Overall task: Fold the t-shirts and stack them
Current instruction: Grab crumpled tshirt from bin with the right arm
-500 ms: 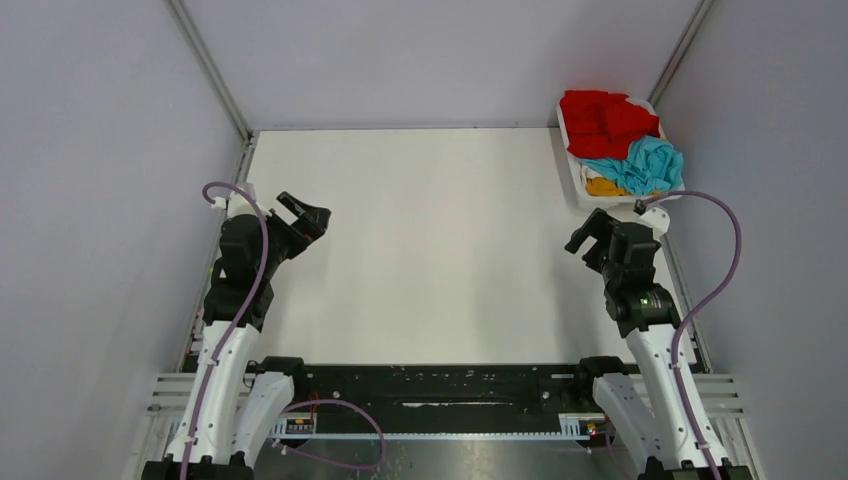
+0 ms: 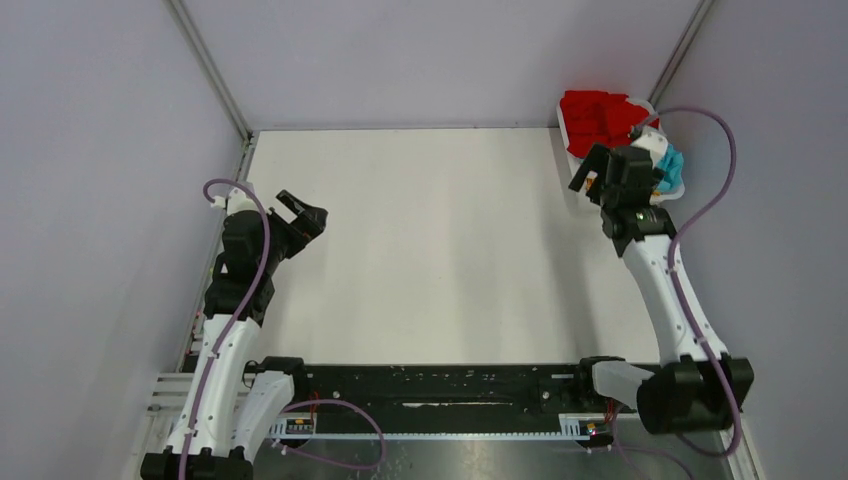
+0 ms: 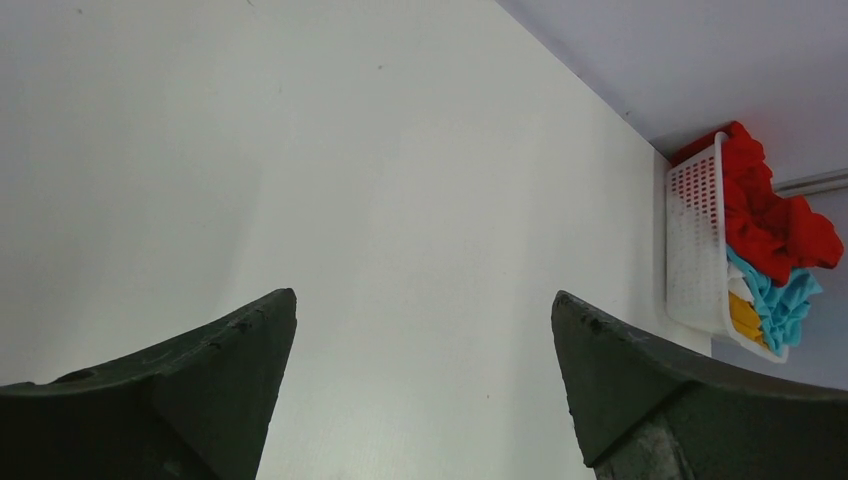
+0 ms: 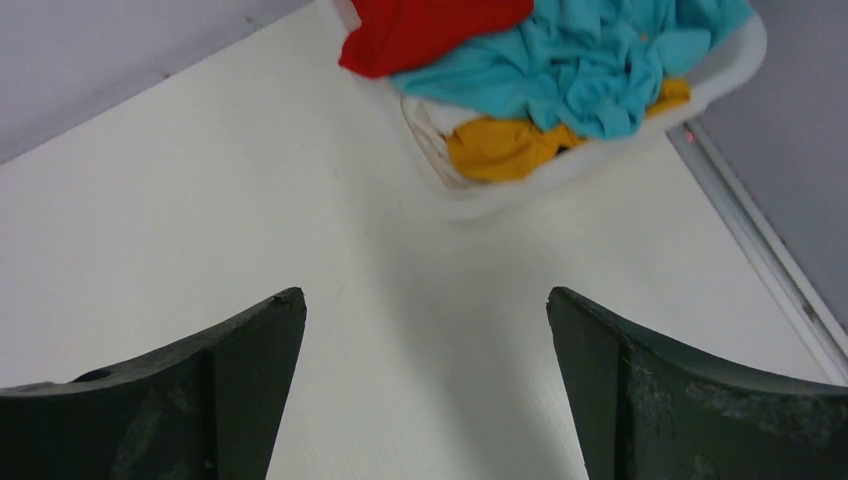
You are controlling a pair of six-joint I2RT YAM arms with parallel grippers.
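light: bright, even | shadows: soft, faint | focus: sharp

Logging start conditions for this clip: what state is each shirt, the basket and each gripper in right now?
red t-shirt: crumpled, unfolded, on top in the basket.
turquoise t-shirt: crumpled, in the basket, partly under the red one.
orange-yellow t-shirt: bunched beneath the turquoise one.
basket: upright on the table, full of shirts.
left gripper: open, empty, over bare table.
right gripper: open, empty, just short of the basket.
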